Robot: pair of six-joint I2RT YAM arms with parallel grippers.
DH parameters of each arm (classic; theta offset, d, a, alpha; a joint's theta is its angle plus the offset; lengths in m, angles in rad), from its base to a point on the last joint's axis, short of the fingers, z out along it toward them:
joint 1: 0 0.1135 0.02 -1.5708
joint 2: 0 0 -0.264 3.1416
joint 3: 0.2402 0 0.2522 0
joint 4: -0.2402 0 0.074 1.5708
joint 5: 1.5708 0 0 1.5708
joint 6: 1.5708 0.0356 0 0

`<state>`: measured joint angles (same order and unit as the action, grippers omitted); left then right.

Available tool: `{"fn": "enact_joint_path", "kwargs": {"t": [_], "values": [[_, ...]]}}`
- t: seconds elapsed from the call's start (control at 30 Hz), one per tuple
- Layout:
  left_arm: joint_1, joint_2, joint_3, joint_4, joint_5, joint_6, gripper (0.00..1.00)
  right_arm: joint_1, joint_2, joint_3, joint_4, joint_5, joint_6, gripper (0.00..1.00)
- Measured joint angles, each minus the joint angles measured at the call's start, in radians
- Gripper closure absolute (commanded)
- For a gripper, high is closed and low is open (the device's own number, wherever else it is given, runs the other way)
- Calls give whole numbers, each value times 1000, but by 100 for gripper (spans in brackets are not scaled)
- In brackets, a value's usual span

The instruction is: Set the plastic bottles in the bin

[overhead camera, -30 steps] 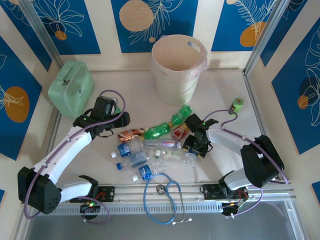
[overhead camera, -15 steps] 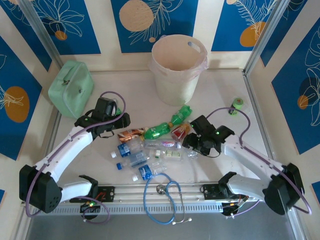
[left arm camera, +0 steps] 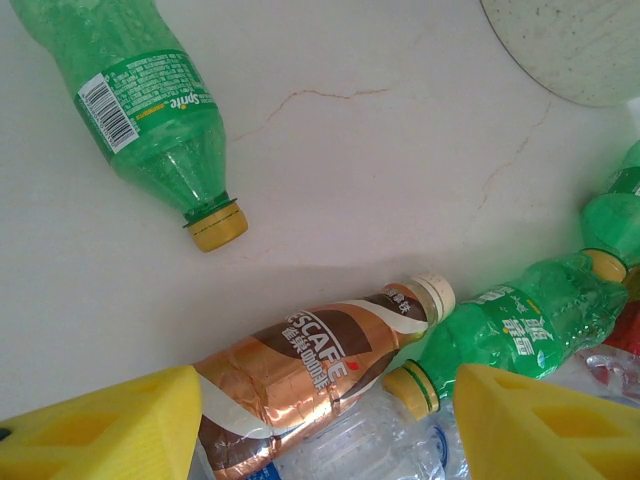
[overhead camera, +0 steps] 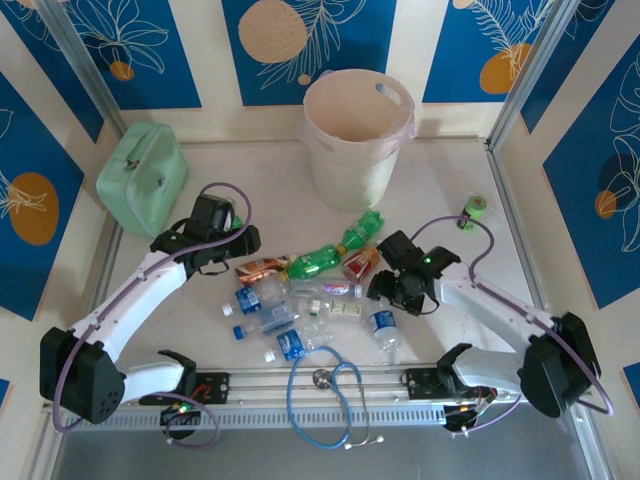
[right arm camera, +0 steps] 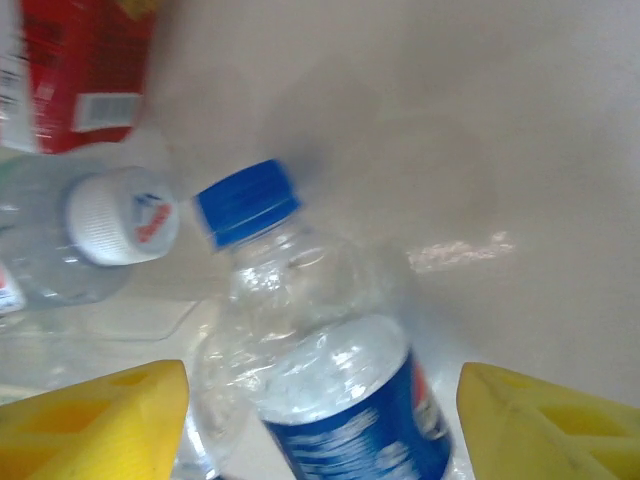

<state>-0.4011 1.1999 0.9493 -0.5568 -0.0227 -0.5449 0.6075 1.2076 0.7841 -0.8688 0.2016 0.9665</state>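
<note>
While its fingers stand spread wide with nothing pinched, the right gripper point(right arm camera: 320, 435) straddles a clear blue-capped bottle point(right arm camera: 330, 370). The bottle lies on its side on the table point(right arm camera: 480, 120) between the yellow pads point(right arm camera: 100, 420), cap pointing away from the wrist. That placement reads as lining up for a squeeze across the blue label, where the body is widest. Whether the pads already touch the plastic I cannot tell.

Just past the cap lie a white-capped clear bottle point(right arm camera: 120, 215) and, beyond it, a red-labelled bottle point(right arm camera: 80, 70). They are close enough that a crooked closing could nudge them.

The left gripper point(left arm camera: 320, 430) is likewise spread and empty. It hangs over a brown coffee bottle point(left arm camera: 310, 360) that lies slantwise between its fingers, touching a green bottle point(left arm camera: 520, 320) at the neck. A Sprite bottle point(left arm camera: 130, 90) lies apart, farther out on bare table.

Outward from both grippers, the rest of the pile sits in the middle of the table — and the bin point(overhead camera: 350, 175) stands upright beyond it at the far side, well apart from either gripper. By my judgement each bottle must be lifted clear and carried over the rim.
</note>
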Motion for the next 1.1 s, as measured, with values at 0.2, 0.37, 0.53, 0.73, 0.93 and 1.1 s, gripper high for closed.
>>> {"fn": "enact_joint_path", "kwargs": {"t": [0.2,0.37,0.53,0.73,0.93,1.1], "values": [[2,0,0,0,1,0,33,13,140,37,9,-38,-29,28],[5,0,-4,1,4,0,33,39,198,48,-15,-61,-44,27],[9,0,-14,2,7,0,33,55,212,58,-30,-79,-47,24],[13,0,-22,6,8,-1,33,63,215,53,-45,-102,-47,22],[14,0,-32,19,15,-10,30,50,300,49,-18,-147,-60,28],[18,0,-40,19,18,-18,29,39,354,32,-4,-154,-62,37]]}}
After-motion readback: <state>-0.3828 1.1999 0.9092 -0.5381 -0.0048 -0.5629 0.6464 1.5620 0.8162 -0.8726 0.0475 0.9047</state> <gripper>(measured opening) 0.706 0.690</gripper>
